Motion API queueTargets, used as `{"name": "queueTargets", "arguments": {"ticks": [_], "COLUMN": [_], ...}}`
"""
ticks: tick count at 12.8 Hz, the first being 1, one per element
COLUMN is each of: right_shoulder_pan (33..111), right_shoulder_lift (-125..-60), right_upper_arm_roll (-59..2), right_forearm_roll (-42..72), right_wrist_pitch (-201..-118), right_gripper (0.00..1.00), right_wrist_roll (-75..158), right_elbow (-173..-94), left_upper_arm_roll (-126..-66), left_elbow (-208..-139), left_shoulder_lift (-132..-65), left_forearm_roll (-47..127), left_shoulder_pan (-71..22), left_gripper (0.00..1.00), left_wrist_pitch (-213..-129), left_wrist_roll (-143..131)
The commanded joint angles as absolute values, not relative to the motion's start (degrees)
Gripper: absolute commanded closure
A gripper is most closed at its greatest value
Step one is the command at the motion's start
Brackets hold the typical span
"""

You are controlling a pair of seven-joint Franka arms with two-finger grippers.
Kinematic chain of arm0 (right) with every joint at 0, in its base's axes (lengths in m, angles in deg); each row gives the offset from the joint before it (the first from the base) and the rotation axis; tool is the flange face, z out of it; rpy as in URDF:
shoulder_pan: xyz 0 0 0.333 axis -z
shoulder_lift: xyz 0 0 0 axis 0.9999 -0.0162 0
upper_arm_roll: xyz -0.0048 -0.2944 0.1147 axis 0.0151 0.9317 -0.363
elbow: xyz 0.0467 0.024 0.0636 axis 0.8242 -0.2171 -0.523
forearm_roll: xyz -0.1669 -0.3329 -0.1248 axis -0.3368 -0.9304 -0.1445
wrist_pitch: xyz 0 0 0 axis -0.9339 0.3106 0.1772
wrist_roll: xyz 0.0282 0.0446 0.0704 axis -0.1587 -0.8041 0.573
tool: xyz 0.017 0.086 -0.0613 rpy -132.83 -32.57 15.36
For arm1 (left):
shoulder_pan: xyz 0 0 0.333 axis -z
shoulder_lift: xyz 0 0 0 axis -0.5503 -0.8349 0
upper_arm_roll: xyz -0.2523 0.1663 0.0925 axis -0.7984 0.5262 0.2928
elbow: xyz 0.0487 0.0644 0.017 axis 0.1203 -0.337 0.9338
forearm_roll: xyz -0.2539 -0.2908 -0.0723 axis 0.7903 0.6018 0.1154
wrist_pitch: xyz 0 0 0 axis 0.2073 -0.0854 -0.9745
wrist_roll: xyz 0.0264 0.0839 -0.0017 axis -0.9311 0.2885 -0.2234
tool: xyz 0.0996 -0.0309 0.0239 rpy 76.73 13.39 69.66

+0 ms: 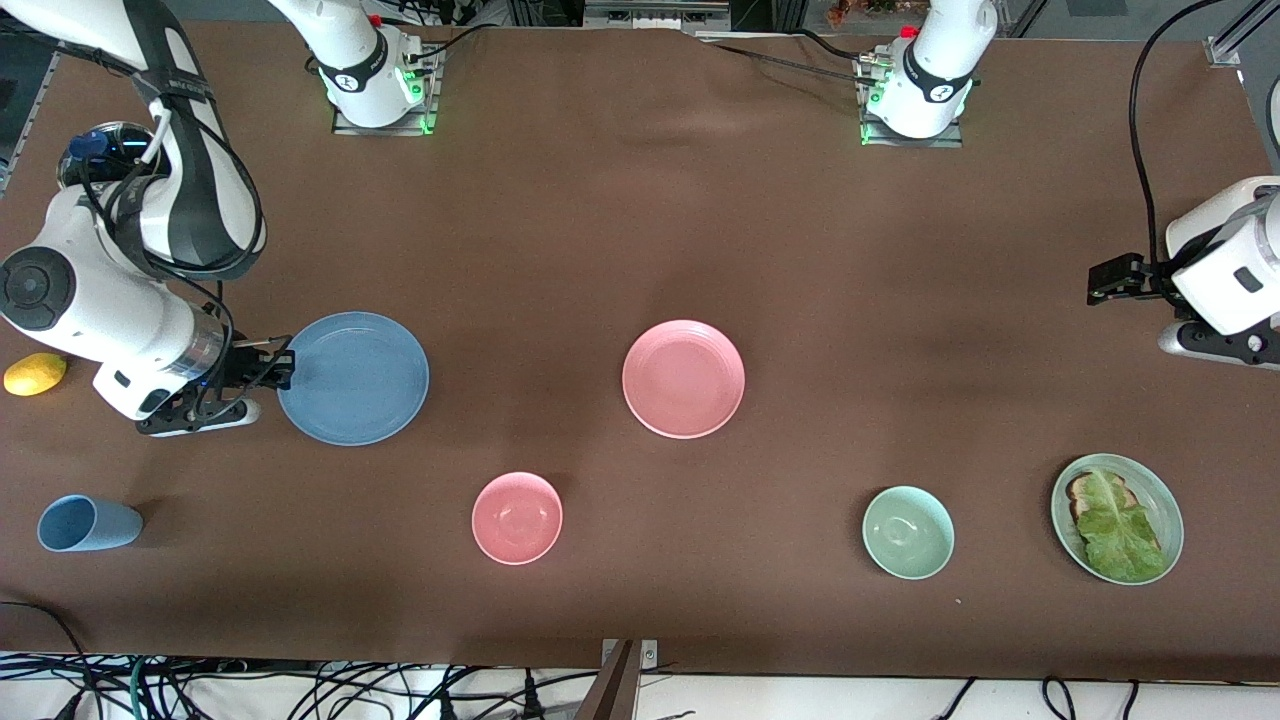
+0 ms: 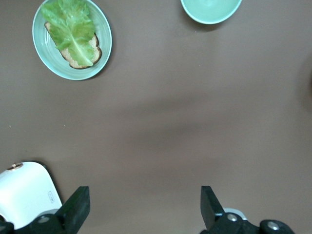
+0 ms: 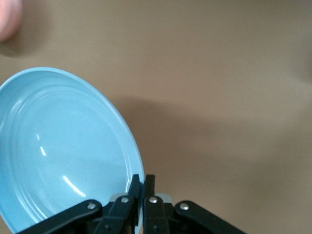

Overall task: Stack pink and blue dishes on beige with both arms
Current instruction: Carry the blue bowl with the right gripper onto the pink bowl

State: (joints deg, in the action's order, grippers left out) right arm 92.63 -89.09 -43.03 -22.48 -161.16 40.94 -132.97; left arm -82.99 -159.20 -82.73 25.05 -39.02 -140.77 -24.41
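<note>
Blue plate (image 1: 353, 377) sits at the left of the front view, and the right pincer (image 1: 272, 366) pinches its rim, fingers shut on the edge at the plate's left. Pink plate (image 1: 683, 378) lies at centre frame, untouched. No beige plate shows anywhere. Left pincer (image 1: 1112, 280) hangs wide open over bare bench (image 1: 640, 220) at the right edge, waiting. Lower right, a green plate (image 1: 1160, 500) carries toast and lettuce (image 1: 1115, 525); the green bowl (image 1: 908, 532) and pink bowl (image 1: 517, 517) look empty.

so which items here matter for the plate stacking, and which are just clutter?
Job:
- blue plate, right end effector shut on its rim
- pink plate
- left end effector, open, waiting over bare table
- no beige plate in view

Lying about:
- pink bowl
- green bowl
- lettuce plate
- blue cup
- lemon
</note>
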Motion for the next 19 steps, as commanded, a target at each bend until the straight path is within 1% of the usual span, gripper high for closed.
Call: {"name": "queueTargets", "arguments": {"ticks": [1, 3, 4, 6, 9, 12, 14, 16, 19], "right_shoulder_pan": [89.44, 84.18, 81.45, 75.39, 67.82, 62.02, 58.41, 56.99, 56.21], "right_shoulder_lift": [-90.07, -90.68, -92.17, -95.59, -101.39, -104.83, -106.32, -107.21, -107.39], "right_upper_arm_roll": [-43.81, -43.9, -43.9, -43.9, -43.81, -43.64, -43.55, -43.55, -43.64], "right_forearm_roll": [-20.19, -19.84, -19.83, -20.01, -20.53, -20.97, -23.86, -26.07, -25.63], "right_wrist_pitch": [-159.53, -159.8, -159.71, -160.41, -162.69, -168.22, -169.46, -169.64, -169.55], "right_gripper": [1.0, 1.0, 1.0, 1.0, 1.0, 1.0, 1.0, 1.0, 1.0], "right_wrist_roll": [36.74, 27.63, 22.88, 12.16, -1.12, -11.67, -19.32, -24.09, -27.61], "right_elbow": [-129.81, -128.5, -126.4, -122.97, -117.07, -117.06, -117.15, -117.32, -118.46], "left_upper_arm_roll": [-78.64, -78.54, -78.45, -76.44, -76.26, -76.26, -76.34, -76.34, -76.34], "left_elbow": [-163.36, -163.54, -164.15, -164.77, -164.77, -164.94, -164.68, -164.68, -164.5], "left_shoulder_lift": [-77.11, -77.02, -77.02, -76.93, -76.93, -77.11, -77.19, -77.2, -77.2], "left_forearm_roll": [24.77, 25.12, 26.86, 30.64, 30.92, 31.01, 31.1, 31.1, 31.1], "left_shoulder_pan": [-34.55, -32.87, -32.69, -32.69, -32.6, -32.6, -33.04, -33.3, -33.3], "left_gripper": [0.0, 0.0, 0.0, 0.0, 0.0, 0.0, 0.0, 0.0, 0.0], "left_wrist_pitch": [-142.14, -142.32, -142.32, -143.98, -144.08, -143.99, -143.64, -143.55, -143.55], "left_wrist_roll": [-27.44, -26.74, -26.3, -24.37, -23.4, -20.85, -20.49, -20.58, -20.67]}}
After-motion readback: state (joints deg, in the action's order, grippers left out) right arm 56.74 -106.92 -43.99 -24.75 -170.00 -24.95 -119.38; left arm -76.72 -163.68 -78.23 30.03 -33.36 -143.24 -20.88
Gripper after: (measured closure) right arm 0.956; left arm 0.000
